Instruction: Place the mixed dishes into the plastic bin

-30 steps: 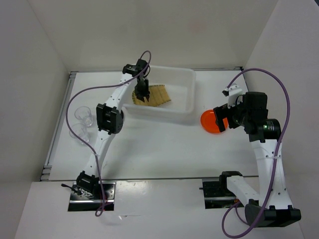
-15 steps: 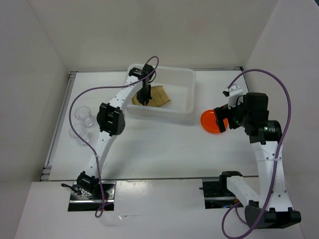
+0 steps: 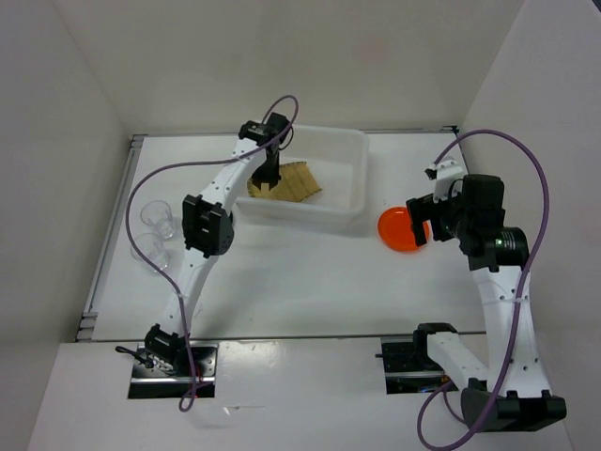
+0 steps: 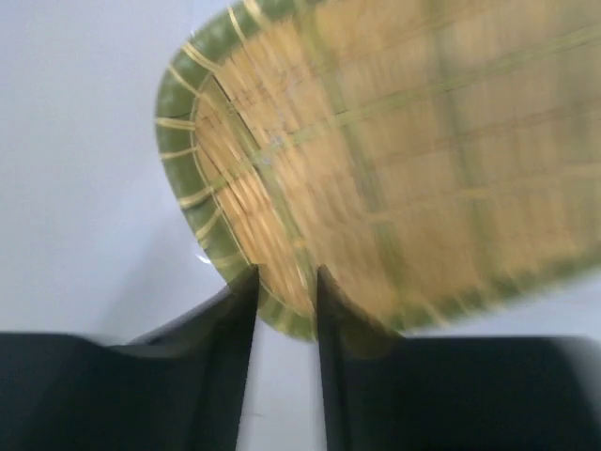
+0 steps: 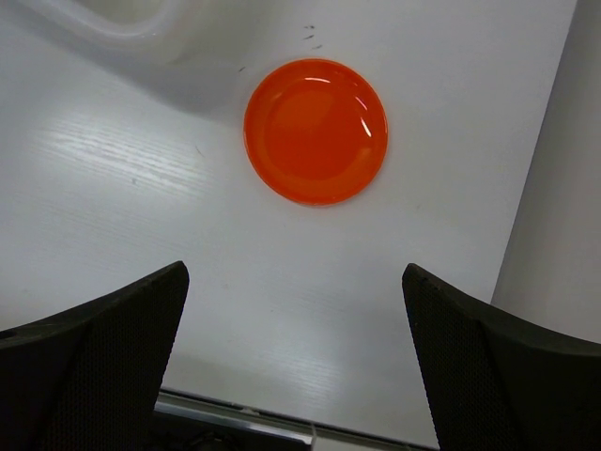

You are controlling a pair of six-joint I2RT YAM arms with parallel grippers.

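The tan bamboo tray (image 3: 296, 181) lies inside the translucent white bin (image 3: 319, 130), at its left side. My left gripper (image 3: 268, 180) reaches down into the bin at the tray's rounded end. In the left wrist view its jaws stand close together, with the tray's green rim (image 4: 282, 315) between the fingertips of the gripper (image 4: 284, 274). The small orange plate (image 3: 399, 232) lies on the table just right of the bin. It also shows in the right wrist view (image 5: 315, 132). My right gripper (image 3: 420, 224) hovers over it, wide open and empty (image 5: 293, 315). The black plate is out of view.
Two clear plastic cups (image 3: 158, 217) (image 3: 150, 254) stand at the table's left side, near the left arm's elbow. The bin's near right corner (image 5: 122, 23) is close to the orange plate. White walls enclose the table on the left, back and right.
The left wrist swung right and then back left over the bin while the tray stayed in place. The right arm and the orange plate have barely moved.
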